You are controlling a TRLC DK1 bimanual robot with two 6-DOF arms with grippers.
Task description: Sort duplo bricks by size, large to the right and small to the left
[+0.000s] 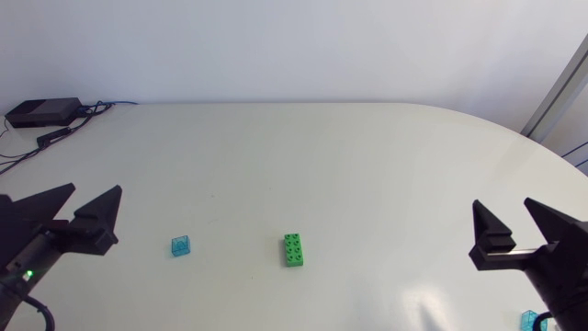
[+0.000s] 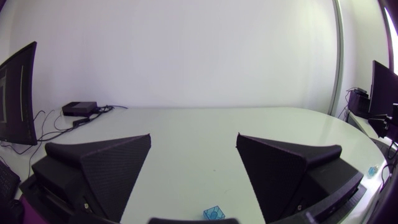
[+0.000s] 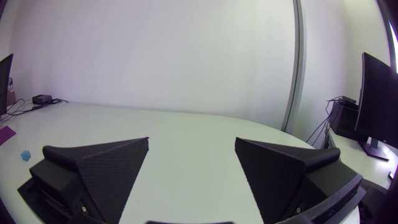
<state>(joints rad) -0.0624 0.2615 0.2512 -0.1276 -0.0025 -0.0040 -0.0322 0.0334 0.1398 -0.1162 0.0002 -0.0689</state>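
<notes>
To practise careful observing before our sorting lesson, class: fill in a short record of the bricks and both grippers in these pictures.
Left gripper: open, empty
Right gripper: open, empty
Green brick: large, near the middle of the table, untouched
Blue brick: small, left of the green brick, apart from it
Second blue brick: small, by the right gripper's arm, partly hidden

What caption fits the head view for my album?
Open left gripper and open right gripper flank a small blue brick and a longer green brick.
</notes>
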